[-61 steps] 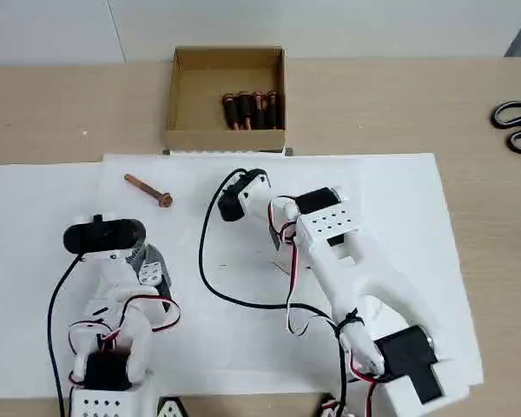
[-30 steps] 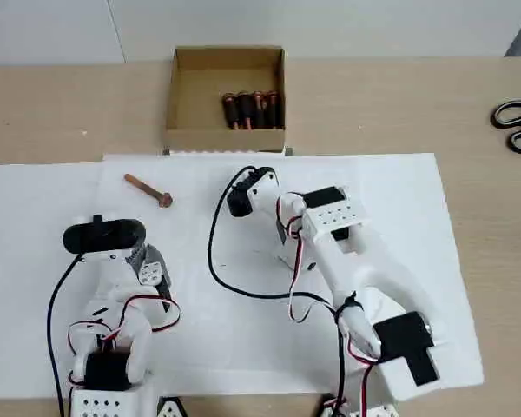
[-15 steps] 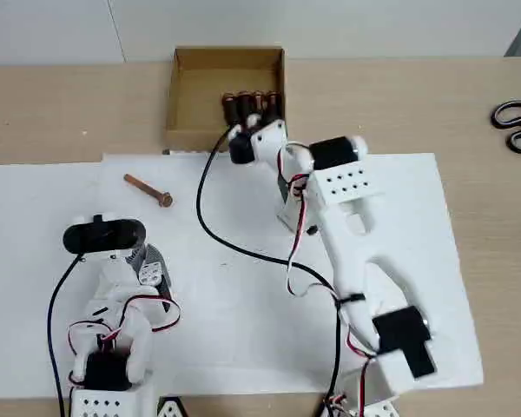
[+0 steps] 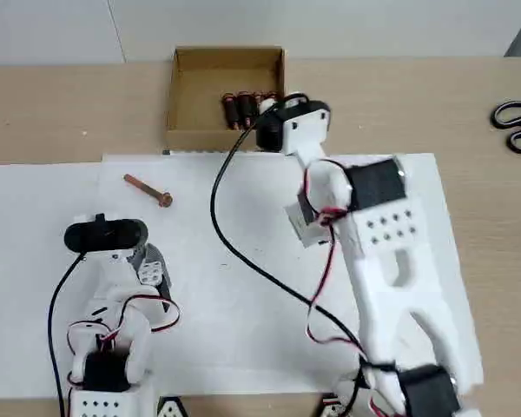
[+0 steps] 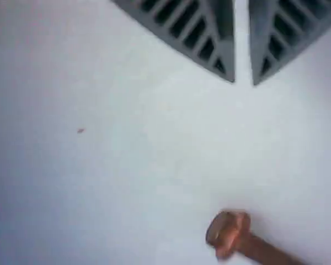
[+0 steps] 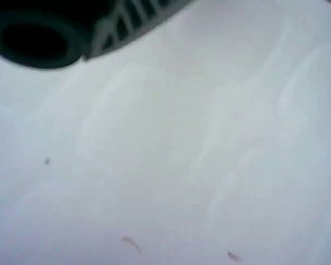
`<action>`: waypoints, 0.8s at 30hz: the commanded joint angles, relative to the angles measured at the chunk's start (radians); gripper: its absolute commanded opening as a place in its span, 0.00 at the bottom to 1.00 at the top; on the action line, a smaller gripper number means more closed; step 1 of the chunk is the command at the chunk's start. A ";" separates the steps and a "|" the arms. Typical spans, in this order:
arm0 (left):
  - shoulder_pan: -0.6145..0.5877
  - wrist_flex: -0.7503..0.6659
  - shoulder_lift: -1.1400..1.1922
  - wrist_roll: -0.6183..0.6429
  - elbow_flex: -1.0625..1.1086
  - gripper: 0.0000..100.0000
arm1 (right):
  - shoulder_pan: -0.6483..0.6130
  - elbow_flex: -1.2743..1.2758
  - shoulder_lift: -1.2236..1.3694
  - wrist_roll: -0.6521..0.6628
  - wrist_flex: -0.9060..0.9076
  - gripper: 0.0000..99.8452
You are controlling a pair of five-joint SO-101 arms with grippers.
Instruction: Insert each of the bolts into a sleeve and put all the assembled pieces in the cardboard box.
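Observation:
A copper bolt (image 4: 148, 189) lies loose on the white paper, left of centre; its head (image 5: 228, 234) shows in the left wrist view. My left gripper (image 5: 242, 81) hovers over bare paper a little short of that head, its grey fingers shut with nothing between them. In the high view the left gripper (image 4: 153, 262) sits low at the left. The cardboard box (image 4: 184, 87) at the back holds several assembled pieces (image 4: 250, 108). My right arm (image 4: 373, 217) stretches up to the box's front right corner. The right gripper (image 6: 83, 38) is shut on a black sleeve (image 6: 36, 40).
The white paper sheet (image 4: 243, 321) covers the middle of the wooden table. Scissors (image 4: 517, 123) lie at the far right edge. A black cable (image 4: 243, 252) from the right wrist loops across the paper.
My right arm has swung from the middle of the paper out to the box's front right corner. The left arm and the loose bolt have stayed put.

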 commanded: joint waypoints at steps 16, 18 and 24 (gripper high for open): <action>-0.006 0.175 0.755 -0.100 -0.759 0.01 | 0.285 0.379 -0.351 -0.018 0.008 0.00; -0.006 0.189 0.884 -0.155 -0.846 0.01 | 0.315 0.410 -0.360 -0.018 0.007 0.00; -0.006 0.210 1.198 -0.172 -1.072 0.01 | 0.414 0.497 -0.371 0.014 -0.027 0.01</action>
